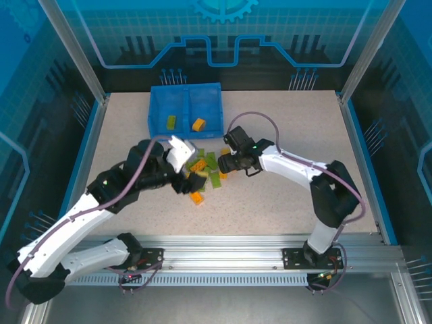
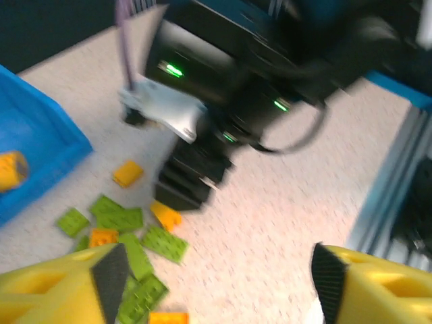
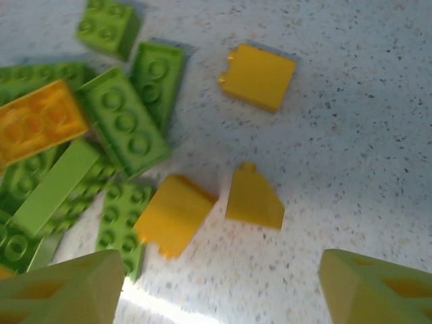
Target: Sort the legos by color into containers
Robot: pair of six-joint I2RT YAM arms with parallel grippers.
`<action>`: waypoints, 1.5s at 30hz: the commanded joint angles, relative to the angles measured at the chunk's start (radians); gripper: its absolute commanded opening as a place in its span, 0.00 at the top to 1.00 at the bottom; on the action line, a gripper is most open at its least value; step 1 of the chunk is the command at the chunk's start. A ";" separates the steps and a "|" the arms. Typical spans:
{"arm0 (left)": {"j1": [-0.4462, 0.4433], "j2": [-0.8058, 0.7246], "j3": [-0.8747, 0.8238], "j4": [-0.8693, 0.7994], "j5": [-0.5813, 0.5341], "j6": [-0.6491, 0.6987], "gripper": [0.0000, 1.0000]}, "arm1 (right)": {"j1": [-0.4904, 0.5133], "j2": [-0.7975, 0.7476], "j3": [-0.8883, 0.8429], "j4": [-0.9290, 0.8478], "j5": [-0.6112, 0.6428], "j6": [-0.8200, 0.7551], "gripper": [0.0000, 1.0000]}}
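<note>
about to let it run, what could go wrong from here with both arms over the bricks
The right arm sits close ahead of the open left gripper over one pile, so they could bump. Below the open right gripper, an orange brick lies against a green brick, so a grab may catch both colours.

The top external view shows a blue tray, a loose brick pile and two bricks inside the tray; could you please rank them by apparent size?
1. Largest: the blue tray.
2. Next: the brick pile on the table.
3. Smallest: the brick in the left compartment and the brick in the right compartment; they look alike, so I leave them unranked.
</note>
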 commanded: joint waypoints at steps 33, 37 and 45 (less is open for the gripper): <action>-0.019 -0.219 -0.290 0.025 0.112 0.458 0.01 | -0.078 0.173 0.010 -0.007 -0.011 0.076 0.55; -0.019 -0.220 -0.292 0.026 0.115 0.458 0.01 | -0.081 0.192 0.009 0.012 -0.017 0.081 0.58; -0.018 -0.236 -0.298 0.035 0.111 0.462 0.01 | -0.063 0.101 0.025 0.009 0.012 0.081 0.71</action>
